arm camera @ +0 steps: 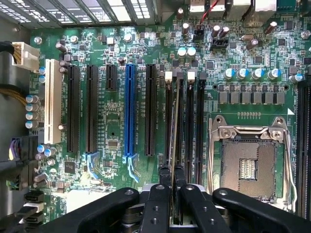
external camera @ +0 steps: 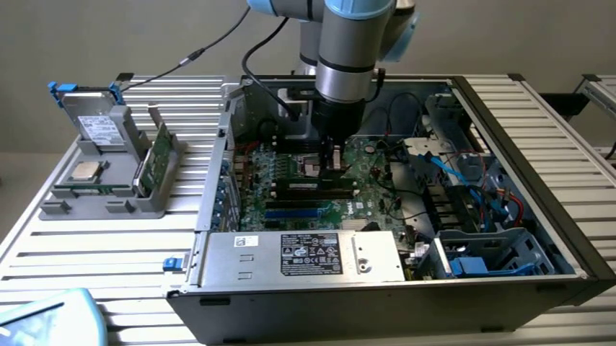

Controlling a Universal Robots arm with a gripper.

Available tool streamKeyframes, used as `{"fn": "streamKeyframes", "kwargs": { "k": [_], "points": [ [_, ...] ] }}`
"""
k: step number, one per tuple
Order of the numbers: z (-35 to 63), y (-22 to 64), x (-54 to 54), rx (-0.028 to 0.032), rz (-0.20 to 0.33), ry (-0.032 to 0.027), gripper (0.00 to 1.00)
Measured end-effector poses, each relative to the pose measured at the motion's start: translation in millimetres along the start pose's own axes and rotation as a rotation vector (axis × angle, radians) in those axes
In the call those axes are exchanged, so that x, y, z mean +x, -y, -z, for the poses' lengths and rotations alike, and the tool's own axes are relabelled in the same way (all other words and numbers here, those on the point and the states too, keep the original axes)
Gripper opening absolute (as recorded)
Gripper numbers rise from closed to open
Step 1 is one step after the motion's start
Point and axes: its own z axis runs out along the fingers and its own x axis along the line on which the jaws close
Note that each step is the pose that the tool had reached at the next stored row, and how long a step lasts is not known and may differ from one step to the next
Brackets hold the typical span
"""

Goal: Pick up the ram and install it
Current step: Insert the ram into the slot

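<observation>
The ram (arm camera: pixel 175 121) is a thin dark-green stick seen edge-on in the wrist view, standing out from between my two black fingers (arm camera: pixel 163 194). My gripper (arm camera: pixel 174 191) is shut on it. The stick hangs over the row of black memory slots (arm camera: pixel 193 121) beside the empty CPU socket (arm camera: pixel 250 162); I cannot tell whether it touches a slot. In the exterior view my gripper (external camera: pixel 334 160) reaches straight down into the open computer case (external camera: pixel 539 166), just above the green motherboard (external camera: pixel 371 180).
Black and blue expansion slots (arm camera: pixel 129 111) lie beside the memory slots. A power supply (external camera: pixel 303 256) sits along the case's near wall, with cables and a drive cage (external camera: pixel 481 252) at the exterior view's right. A grey holder (external camera: pixel 111 194) with a green board (external camera: pixel 154 162) stands outside the case.
</observation>
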Motion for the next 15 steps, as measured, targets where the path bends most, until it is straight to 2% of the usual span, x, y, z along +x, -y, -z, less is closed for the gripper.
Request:
{"fn": "streamKeyframes", "kwargs": {
  "k": [10,15],
  "points": [
    [-0.3,0.0,0.0,-0.004,0.04,-0.009,0.14],
    [-0.7,0.0,-0.1,-0.0049,0.048,-0.0098,0.14]
  ]
}}
